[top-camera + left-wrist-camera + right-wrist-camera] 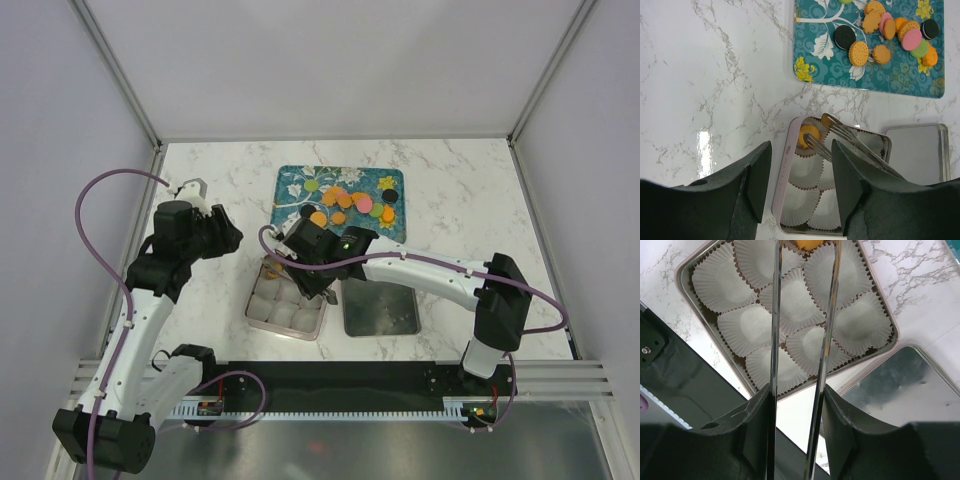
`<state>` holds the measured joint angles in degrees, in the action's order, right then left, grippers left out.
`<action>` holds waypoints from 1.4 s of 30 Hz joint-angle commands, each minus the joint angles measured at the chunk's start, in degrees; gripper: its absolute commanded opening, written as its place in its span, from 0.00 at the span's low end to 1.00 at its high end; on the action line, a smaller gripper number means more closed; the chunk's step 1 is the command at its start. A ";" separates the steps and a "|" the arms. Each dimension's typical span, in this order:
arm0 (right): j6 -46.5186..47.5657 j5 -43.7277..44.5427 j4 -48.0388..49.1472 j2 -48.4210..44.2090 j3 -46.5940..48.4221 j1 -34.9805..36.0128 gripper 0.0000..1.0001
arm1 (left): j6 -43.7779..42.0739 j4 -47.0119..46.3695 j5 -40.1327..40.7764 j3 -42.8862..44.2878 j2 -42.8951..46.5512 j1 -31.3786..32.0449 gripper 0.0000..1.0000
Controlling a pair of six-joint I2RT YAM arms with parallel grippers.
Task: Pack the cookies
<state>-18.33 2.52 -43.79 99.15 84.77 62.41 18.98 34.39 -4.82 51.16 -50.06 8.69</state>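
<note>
Several cookies (350,200) lie loose on the teal tray (295,185); in the left wrist view the cookies (900,30) are orange, pink, green and black. My right gripper (303,262) (797,395) holds metal tongs (774,340), one tong arm against each finger. The tong tips (815,140) reach over the pink box (252,300), parted around one orange cookie (807,134) (804,244) that sits in the far left paper cup. My left gripper (228,238) (801,150) hangs open and holds nothing, just left of the box.
The pink box (685,270) is lined with white paper cups (795,300). Its lid (380,310) (920,150) lies metal side up right of the box. The teal tray (820,65) is behind both. White walls close in the marble table.
</note>
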 commanded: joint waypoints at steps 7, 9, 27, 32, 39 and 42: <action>-0.22 3.36 -0.15 -7.04 3.03 -4.75 0.48 | -0.70 -1.70 -1.24 -0.35 1.11 -0.25 0.59; 0.22 4.15 -0.77 -8.36 2.33 -7.73 0.48 | -0.70 -1.70 -1.33 -0.36 1.20 -0.16 0.59; 2.77 5.30 1.25 -9.07 -6.99 -22.33 0.55 | -0.70 -1.96 -2.39 -0.71 1.72 -0.16 0.59; 3.30 4.60 2.13 -7.05 -7.43 -22.60 0.55 | -0.61 -1.96 -2.47 -0.71 1.72 -0.16 0.59; 3.74 3.19 3.71 -4.50 -7.52 -23.74 0.55 | -0.61 -2.14 -2.65 -0.79 1.55 -0.16 0.59; 4.09 2.49 4.24 -3.27 -6.90 -24.53 0.54 | -0.61 -2.14 -2.74 -0.71 1.46 -0.16 0.59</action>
<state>-15.22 5.96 -42.17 95.02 77.10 38.68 18.98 34.13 -6.50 50.59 -49.06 8.69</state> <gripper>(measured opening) 0.549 0.589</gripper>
